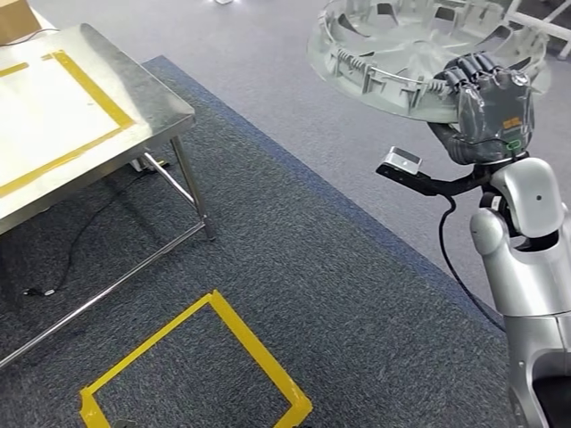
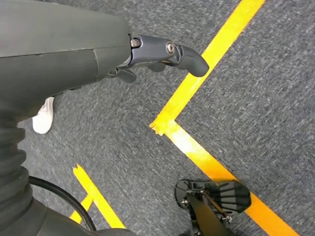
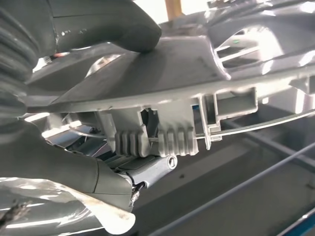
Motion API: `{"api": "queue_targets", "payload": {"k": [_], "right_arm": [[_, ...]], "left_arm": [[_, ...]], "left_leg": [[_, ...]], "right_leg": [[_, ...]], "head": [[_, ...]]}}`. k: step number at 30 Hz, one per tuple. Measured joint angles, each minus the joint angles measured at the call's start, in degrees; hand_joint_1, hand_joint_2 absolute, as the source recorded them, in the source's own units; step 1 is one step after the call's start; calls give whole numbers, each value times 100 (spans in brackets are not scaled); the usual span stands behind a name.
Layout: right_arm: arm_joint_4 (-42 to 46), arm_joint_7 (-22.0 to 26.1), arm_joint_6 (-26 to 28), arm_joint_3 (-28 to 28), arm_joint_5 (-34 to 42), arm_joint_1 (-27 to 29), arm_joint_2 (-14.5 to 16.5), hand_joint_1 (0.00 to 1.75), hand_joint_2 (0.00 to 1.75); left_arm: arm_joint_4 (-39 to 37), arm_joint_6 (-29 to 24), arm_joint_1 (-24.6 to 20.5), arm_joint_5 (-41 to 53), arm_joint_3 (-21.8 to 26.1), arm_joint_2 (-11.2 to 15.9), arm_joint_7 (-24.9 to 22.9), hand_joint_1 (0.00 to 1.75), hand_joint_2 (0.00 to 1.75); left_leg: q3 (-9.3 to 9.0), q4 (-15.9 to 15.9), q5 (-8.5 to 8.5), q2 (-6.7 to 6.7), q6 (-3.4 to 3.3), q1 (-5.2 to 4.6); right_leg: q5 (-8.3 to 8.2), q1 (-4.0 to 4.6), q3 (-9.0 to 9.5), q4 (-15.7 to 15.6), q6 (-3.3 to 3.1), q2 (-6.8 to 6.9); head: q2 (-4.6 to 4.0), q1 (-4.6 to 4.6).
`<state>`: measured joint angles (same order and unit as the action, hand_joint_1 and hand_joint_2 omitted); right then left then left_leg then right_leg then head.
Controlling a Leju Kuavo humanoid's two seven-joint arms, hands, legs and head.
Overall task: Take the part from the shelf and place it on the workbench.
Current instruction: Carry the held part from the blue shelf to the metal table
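Your workbench (image 1: pixel 101 98) sits far left, well apart from the part (image 1: pixel 404 53) — a grey wheel cover held up at right, gripped by its rim in the right hand (image 1: pixel 495 107). Left hand (image 2: pixel 163 51) hangs empty, fingers apart. One-edge grip — it could tilt or slip while you carry it.

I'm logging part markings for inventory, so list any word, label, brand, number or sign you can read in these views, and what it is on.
No text can be read in any view.
Back of the right hand: a small orange mark and a green one, too small to read.
Grey wheel cover it holds: no legible marking.
Workbench and carpet: only plain yellow tape lines, no writing.
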<state>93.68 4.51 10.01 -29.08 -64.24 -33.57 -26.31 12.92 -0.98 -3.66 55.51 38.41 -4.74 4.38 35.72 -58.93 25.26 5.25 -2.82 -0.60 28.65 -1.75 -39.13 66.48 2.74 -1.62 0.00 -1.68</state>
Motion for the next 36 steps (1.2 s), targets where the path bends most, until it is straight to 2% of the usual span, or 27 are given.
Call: {"api": "queue_targets", "payload": {"k": [1,2,3,5,6,7,9,10,11,12,13,15,16,17,19,21,23,25,26,27,28,29,31,32,33,34,36], "right_arm": [[-34,2,-21,-34,-1,-36,15,175,175],[-69,4,-47,-69,-6,-73,33,175,175],[-101,9,-72,-104,-12,-115,58,175,175],[-150,15,-125,-169,-22,-208,130,175,175],[-172,16,-152,-196,-23,-255,169,175,175],[-194,14,-176,-222,-20,-296,204,175,175],[-235,15,-217,-264,-10,-381,249,175,175],[-251,15,-233,-284,-7,-428,266,175,175],[-268,10,-246,-303,-3,-471,283,175,175],[-283,4,-256,-320,-3,-504,302,175,175],[-296,-2,-261,-333,-3,-526,320,175,175],[-312,-5,-264,-354,1,-551,350,175,175],[-317,-3,-265,-366,2,-569,361,175,175],[-325,-1,-266,-379,2,-593,371,175,175],[-340,1,-275,-406,1,-659,392,175,175],[-352,2,-310,-429,1,-739,425,175,175],[-372,3,-375,-465,8,-817,461,175,175],[-415,1,-433,-515,18,-896,480,175,175],[-440,-2,-449,-539,20,-931,483,175,175],[-467,-8,-460,-563,21,-953,486,175,175],[-490,-17,-464,-586,25,-963,488,175,175],[-507,-28,-464,-607,32,-968,490,175,175],[-535,-52,-460,-651,57,-985,491,175,175],[-547,-62,-456,-675,70,-994,491,175,175],[-559,-71,-453,-697,80,-997,491,175,175],[-569,-74,-450,-719,85,-998,492,175,175],[-577,-79,-448,-755,95,-1002,504,175,175]], "left_arm": [[-1,-2,-8,19,-8,-2,-5,0,175],[-1,-4,-17,36,-16,-2,-13,0,175],[-1,-2,-18,47,-22,1,-18,0,175],[-2,8,-8,62,-27,13,-25,0,175],[-3,14,-1,69,-30,13,-25,0,175],[-4,14,-6,75,-32,15,-24,0,175],[-5,11,-36,87,-36,9,-23,0,175],[-5,10,-53,88,-37,11,-23,0,175],[-5,12,-61,90,-38,9,-23,0,175],[-5,13,-61,92,-39,6,-23,0,175],[-5,13,-57,92,-40,4,-23,0,175],[-5,13,-53,93,-41,5,-23,0,175],[-5,13,-55,93,-42,7,-23,0,175],[-5,13,-62,93,-45,9,-22,0,175],[-5,13,-72,97,-51,13,-21,0,175],[-5,13,-62,116,-60,16,-19,0,175],[-7,15,-59,139,-71,5,-12,0,175],[-7,20,-87,154,-79,-9,-5,0,175],[-7,23,-101,159,-80,-11,-5,0,175],[-7,27,-107,168,-81,-18,-4,0,175],[-7,31,-104,178,-82,-27,-1,0,175],[-7,33,-97,187,-82,-35,4,0,175],[-7,35,-91,201,-83,-48,26,0,175],[-7,35,-95,202,-84,-51,40,0,175],[-7,35,-98,202,-84,-52,57,0,175],[-8,36,-92,202,-84,-52,70,0,175],[-9,36,-66,202,-84,-46,82,0,175]], "left_leg": [[27,-47,20,70,28,5],[67,-80,28,138,61,15],[108,-93,26,201,91,25],[150,-92,10,325,141,39],[163,-119,32,278,166,24],[211,-235,99,143,199,10],[475,-805,376,-263,271,2],[672,-1201,528,-395,298,20],[840,-1523,620,-455,314,39],[933,-1693,622,-478,322,53],[918,-1633,505,-487,321,62],[616,-968,81,-566,282,50],[449,-613,-79,-693,243,9],[324,-339,-155,-807,198,-36],[257,-140,-112,-917,124,-110],[221,-40,-93,-790,84,-90],[144,39,-102,-656,48,-40],[103,69,-95,-510,14,-11],[95,66,-88,-431,2,-8],[82,64,-77,-347,-6,-5],[62,60,-65,-264,-8,-3],[38,52,-48,-181,-4,3],[11,4,4,-17,38,13],[24,-36,29,60,66,18],[46,-68,43,128,97,26],[71,-86,48,187,120,30],[96,-95,56,245,163,42]], "right_leg": [[-124,-24,147,-333,3,-138],[-165,-38,244,-534,4,-252],[-124,-40,287,-597,-6,-320],[-101,-36,324,-625,-49,-220],[-93,-43,348,-636,-80,-149],[-85,-52,376,-650,-109,-68],[-52,-37,433,-661,-165,103],[-32,-22,456,-661,-181,192],[-10,-10,480,-661,-190,275],[14,-2,507,-661,-192,350],[43,4,544,-661,-191,423],[108,14,635,-665,-179,556],[137,26,677,-675,-165,617],[154,40,701,-690,-145,665],[167,73,717,-729,-92,772],[202,76,733,-760,-30,844],[327,59,660,-602,9,604],[597,51,289,47,17,282],[717,55,32,458,18,217],[745,56,-180,752,19,188],[652,57,-295,843,17,173],[440,54,-292,697,13,156],[-60,28,-47,-13,9,-4],[-186,12,98,-345,-2,-100],[-229,5,200,-554,-16,-176],[-190,9,257,-623,-38,-198],[-162,14,297,-655,-94,-95]], "head": [[1,4],[1,6],[1,5],[1,0],[1,11],[1,40],[0,91],[0,105],[0,105],[0,105],[0,107],[0,104],[0,106],[0,108],[0,110],[0,109],[0,95],[0,50],[0,26],[0,14],[0,13],[0,10],[0,12],[0,14],[0,19],[0,17],[0,10]]}}
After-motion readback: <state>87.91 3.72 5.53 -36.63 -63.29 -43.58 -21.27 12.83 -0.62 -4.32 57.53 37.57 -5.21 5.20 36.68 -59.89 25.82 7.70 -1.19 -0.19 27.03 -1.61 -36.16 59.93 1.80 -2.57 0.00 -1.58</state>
